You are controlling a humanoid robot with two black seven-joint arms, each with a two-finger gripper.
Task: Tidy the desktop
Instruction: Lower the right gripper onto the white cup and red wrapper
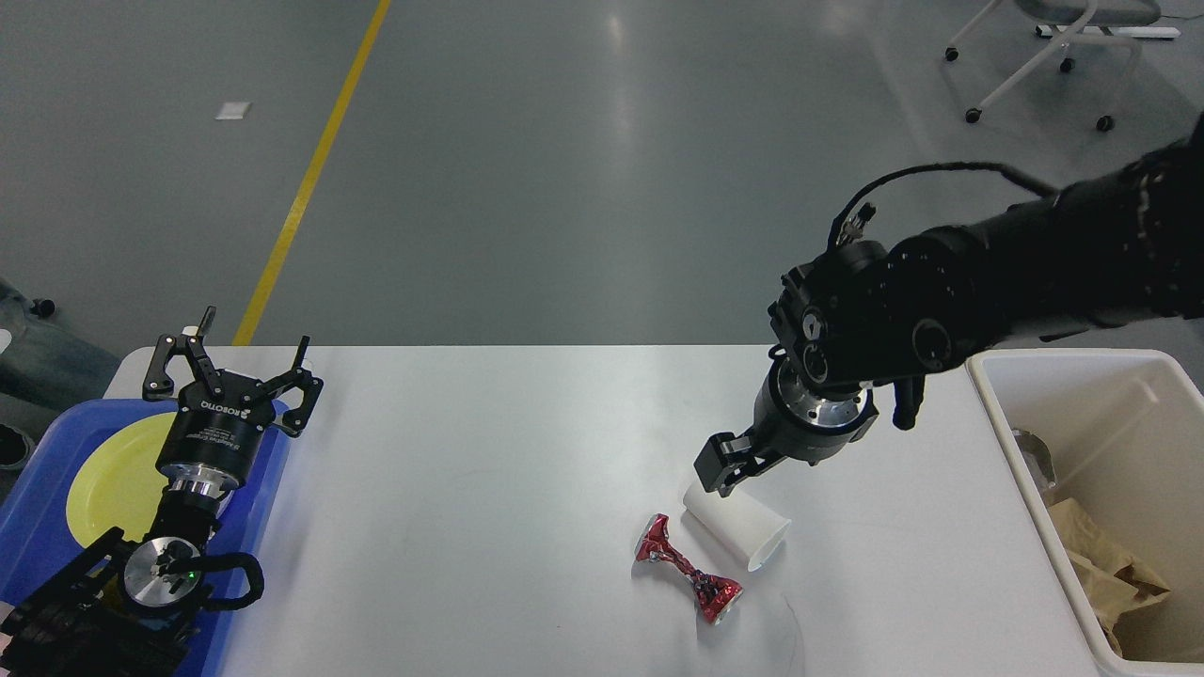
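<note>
White lettering reading "ROBOTIQ" runs down the black body of the left gripper (230, 362), the only writing legible in the head view. That gripper hovers over the far corner of a blue plastic tray (38, 527) at the left end of the large white rectangular desktop (489, 451); its two fingers are spread wide with nothing between them. A round yellow plate (108, 480) lies in the tray, partly hidden by the left arm.

Toward the right, the right gripper (724, 470) points down at the desktop, over the closed end of a white paper cup (736, 527) lying on its side with its mouth toward the near right. The gripper appears dark and end-on, so I cannot tell how far its fingers are apart or whether they touch the cup. Just beside the cup, on its near left, lies a crushed red metal can (687, 572), pinched in the middle; any print on it is too small to read.

At the desktop's right end stands a cream-white rectangular bin (997, 414), holding crumpled brown paper (1101, 564) and a silvery piece against its left wall. The desktop's middle stretch between tray and cup is bare, and its far edge runs straight across. Beyond lies grey floor with a yellow line (310, 179) and a white wheeled chair base (1035, 56).
</note>
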